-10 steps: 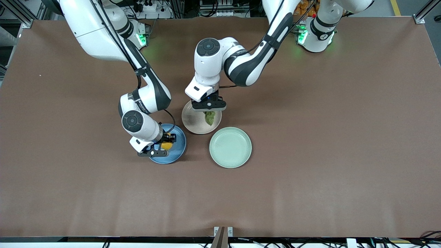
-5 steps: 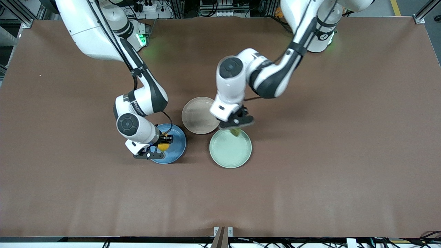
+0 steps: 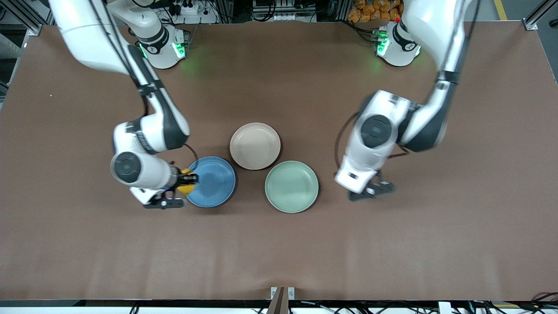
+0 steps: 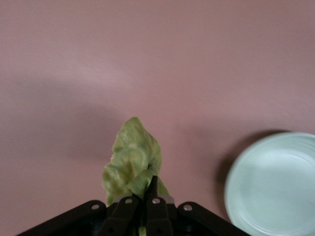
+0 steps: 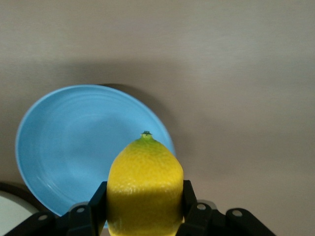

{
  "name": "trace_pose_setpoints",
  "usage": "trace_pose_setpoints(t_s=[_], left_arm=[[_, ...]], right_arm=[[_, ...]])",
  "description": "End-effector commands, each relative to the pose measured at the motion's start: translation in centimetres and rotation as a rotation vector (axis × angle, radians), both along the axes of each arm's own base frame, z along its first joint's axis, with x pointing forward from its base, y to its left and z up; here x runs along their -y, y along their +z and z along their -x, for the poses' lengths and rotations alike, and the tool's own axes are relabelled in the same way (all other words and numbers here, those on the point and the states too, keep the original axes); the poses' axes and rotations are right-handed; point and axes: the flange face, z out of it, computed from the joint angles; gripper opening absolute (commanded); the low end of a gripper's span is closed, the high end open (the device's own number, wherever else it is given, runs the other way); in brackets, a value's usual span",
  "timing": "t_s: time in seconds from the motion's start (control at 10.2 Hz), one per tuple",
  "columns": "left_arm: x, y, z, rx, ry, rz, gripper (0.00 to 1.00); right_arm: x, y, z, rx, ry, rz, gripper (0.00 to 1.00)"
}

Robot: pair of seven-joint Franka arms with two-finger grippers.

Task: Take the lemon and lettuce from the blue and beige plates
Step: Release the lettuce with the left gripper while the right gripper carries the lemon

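My right gripper [image 3: 179, 185] is shut on the yellow lemon [image 3: 186, 187] and holds it up at the blue plate's [image 3: 216, 185] edge toward the right arm's end; the right wrist view shows the lemon [image 5: 145, 184] clamped between the fingers with the bare blue plate [image 5: 74, 147] under it. My left gripper [image 3: 371, 191] is shut on the lettuce leaf [image 4: 133, 160], over bare table beside the mint-green plate [image 3: 291, 186], toward the left arm's end; the leaf is hidden in the front view. The beige plate [image 3: 255, 145] is bare.
The mint-green plate also shows in the left wrist view [image 4: 275, 182]. The three plates sit close together mid-table. Brown table surface [image 3: 457, 196] stretches wide toward both arms' ends and toward the front camera.
My left gripper carried the lettuce off the beige plate, over the mint-green plate, out over bare table. My right gripper lifted the lemon from the blue plate toward the right arm's end.
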Motion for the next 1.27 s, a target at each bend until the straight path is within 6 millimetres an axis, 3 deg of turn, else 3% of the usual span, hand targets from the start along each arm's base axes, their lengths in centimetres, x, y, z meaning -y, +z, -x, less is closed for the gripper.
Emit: trace_pose_setpoints(t_s=[0.0,0.2,0.49,0.59,0.68,0.78,0.98,1.17], left_arm=[[-2.4,-0.5,0.3,-0.032,-0.02,-0.014,0.0],[-5.5,-1.1,-0.9,-0.046,-0.021,-0.016,0.0],[-12.2,-2.0,-2.5,-0.103,-0.063,0.028,0.0],[-13.2,-2.2,-2.7,-0.111,-0.059,0.032,0.04],[-14.6,-2.6,-3.0,-0.123,-0.051,0.031,0.8],[-15.5,-2.5,-3.0,-0.13,-0.057,0.031,1.0],[-17.5,-1.3,-2.2,-0.195,-0.051,0.024,1.0],[-17.6,-0.1,-1.6,-0.197,-0.034,0.035,1.0]], right_arm=[[3.7,3.3,0.1,-0.006,0.027,-0.006,0.13],[6.8,5.5,-0.2,0.009,0.011,-0.006,0.13],[12.0,8.3,0.0,0.019,0.002,-0.007,0.13],[13.7,8.6,0.0,0.018,0.005,0.026,0.13],[14.9,8.3,0.0,0.016,0.024,0.043,0.13],[16.0,7.6,0.0,0.013,0.022,0.041,0.13],[17.7,6.2,0.2,0.027,0.051,0.031,0.13],[19.4,3.9,1.0,0.045,0.07,0.024,0.13]])
